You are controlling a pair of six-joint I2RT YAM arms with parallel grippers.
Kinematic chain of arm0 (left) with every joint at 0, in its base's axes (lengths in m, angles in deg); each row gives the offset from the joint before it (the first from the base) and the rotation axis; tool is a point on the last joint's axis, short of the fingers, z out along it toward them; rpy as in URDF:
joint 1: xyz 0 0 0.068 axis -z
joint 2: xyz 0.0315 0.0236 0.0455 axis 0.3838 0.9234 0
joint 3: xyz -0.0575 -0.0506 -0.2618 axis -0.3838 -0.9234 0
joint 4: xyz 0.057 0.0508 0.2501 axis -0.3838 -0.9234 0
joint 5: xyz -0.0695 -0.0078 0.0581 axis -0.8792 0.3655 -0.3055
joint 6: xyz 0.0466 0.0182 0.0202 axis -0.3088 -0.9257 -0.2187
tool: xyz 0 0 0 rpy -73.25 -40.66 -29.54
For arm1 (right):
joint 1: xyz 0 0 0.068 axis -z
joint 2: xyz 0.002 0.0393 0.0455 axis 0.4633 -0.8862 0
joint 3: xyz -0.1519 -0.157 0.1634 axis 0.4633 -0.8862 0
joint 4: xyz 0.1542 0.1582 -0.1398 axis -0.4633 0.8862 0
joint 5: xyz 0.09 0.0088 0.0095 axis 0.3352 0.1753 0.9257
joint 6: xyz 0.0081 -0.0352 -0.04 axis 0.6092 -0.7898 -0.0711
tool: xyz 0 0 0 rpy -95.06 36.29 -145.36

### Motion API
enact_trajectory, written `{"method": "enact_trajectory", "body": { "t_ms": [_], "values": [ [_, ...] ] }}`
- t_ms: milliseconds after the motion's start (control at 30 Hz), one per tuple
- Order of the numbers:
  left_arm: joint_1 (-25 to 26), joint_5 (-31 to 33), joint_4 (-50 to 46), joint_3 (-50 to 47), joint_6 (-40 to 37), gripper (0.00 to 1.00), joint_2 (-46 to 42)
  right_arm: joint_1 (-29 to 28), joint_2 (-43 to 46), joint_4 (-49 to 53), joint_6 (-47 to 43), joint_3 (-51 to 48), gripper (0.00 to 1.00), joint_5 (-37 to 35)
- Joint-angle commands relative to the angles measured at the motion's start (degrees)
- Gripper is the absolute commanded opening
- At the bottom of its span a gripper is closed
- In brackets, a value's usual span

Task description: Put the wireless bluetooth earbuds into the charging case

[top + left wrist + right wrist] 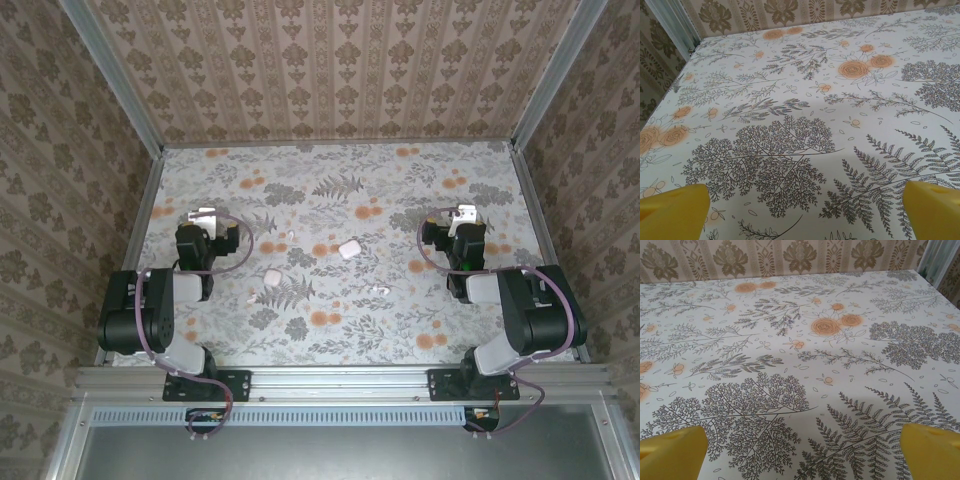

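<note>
In the top view two white rounded-square cases lie mid-table on the floral cloth: one charging case (348,249) at the centre, another (271,277) to its left and nearer. One tiny white earbud (380,289) lies nearer and to the right of the centre case, and a second white speck (290,235), likely the other earbud, lies farther back on the left. My left gripper (203,215) rests at the left side and my right gripper (463,212) at the right, both well apart from these things. Each wrist view has wide-apart yellow fingertips (675,210) (672,452) over bare cloth, so the left gripper (805,215) and right gripper (802,455) are open and hold nothing.
Patterned walls with aluminium posts (140,210) enclose the table on the left, back and right. The arm bases are bolted to a rail (330,380) along the near edge.
</note>
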Motion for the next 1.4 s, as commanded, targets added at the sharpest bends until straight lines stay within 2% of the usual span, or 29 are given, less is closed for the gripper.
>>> {"method": "enact_trajectory", "body": {
  "t_ms": [0, 1033, 1167, 1367],
  "values": [
    [-0.05, 0.06, 0.1, 0.24, 0.98, 1.0, 0.07, -0.35, -0.37, 0.21, -0.35, 0.9, 1.0, 0.35],
    [-0.61, -0.9, -0.1, 0.46, 1.2, 1.0, 0.09, 0.0, 0.23, 1.33, -0.5, 1.36, 1.0, 2.03],
    [-0.35, -0.66, -1.16, 0.63, 0.95, 1.0, -1.26, -0.09, 4.53, 12.38, -0.79, 5.53, 1.0, 2.97],
    [-0.25, 2.92, -21.4, 7.71, 3.96, 1.0, -8.97, -0.71, 11.4, 45.02, 5.31, 18.31, 1.0, 5.8]
  ]
}}
